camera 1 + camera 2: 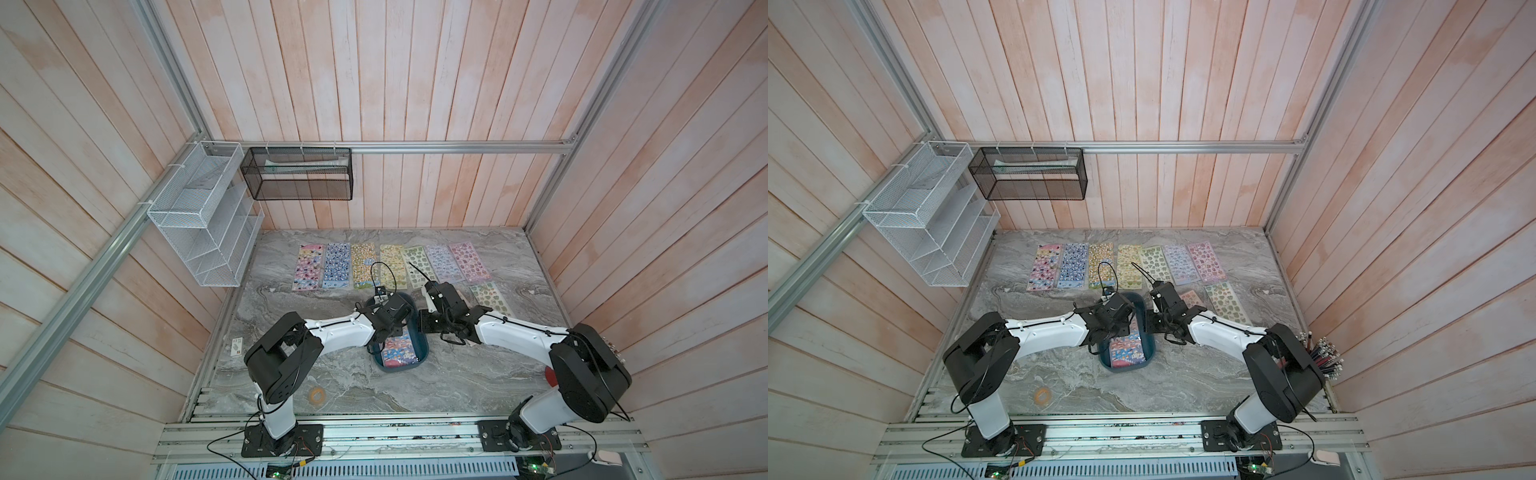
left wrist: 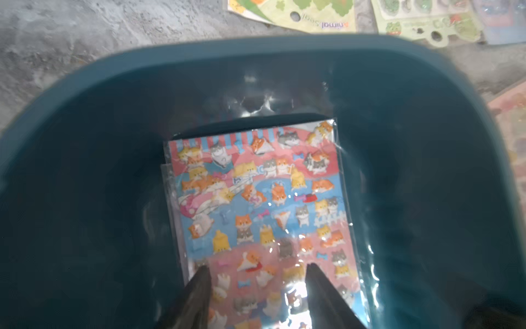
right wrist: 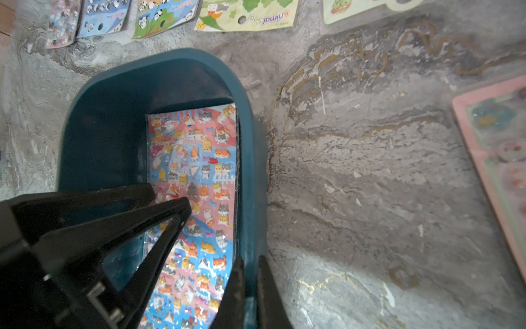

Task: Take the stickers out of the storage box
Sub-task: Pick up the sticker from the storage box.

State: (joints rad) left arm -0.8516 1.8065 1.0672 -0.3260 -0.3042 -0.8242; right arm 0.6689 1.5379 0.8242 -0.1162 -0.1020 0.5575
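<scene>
- Grey marble table (image 1: 478, 374): everything sits on it.
- White wire rack (image 1: 199, 220) hangs on the left wall and black mesh basket (image 1: 297, 174) on the back rail; both are off the table.
- Storage box (image 2: 85, 185): dark teal, mid-table between the two arms, just in front of the sticker row. Seen in both top views, partly covered by the left wrist.
- Stickers (image 1: 363, 266): seven sheets lie flat side by side along the far edge. An eighth, green sheet (image 1: 492, 299) lies apart at the right, closer in. A pink sheet (image 3: 498, 142) lies by the right arm.
- Top sheet (image 2: 264, 213): still in the box, flat on the bottom toward its right wall. It's in a clear sleeve, printed with pink and blue bands of cats. Another sleeve edge peeks out under it, count unclear.
- Left gripper (image 2: 256, 267): inside the box, fingers spread and holding nothing. The tips are low over the sheet's middle; can't tell if they touch.
- Right gripper (image 3: 251, 259): clamped on the box's right wall, one finger inside and one outside.
- Tape roll (image 1: 318, 394): near the front edge by the left arm's base, well apart from the box.
</scene>
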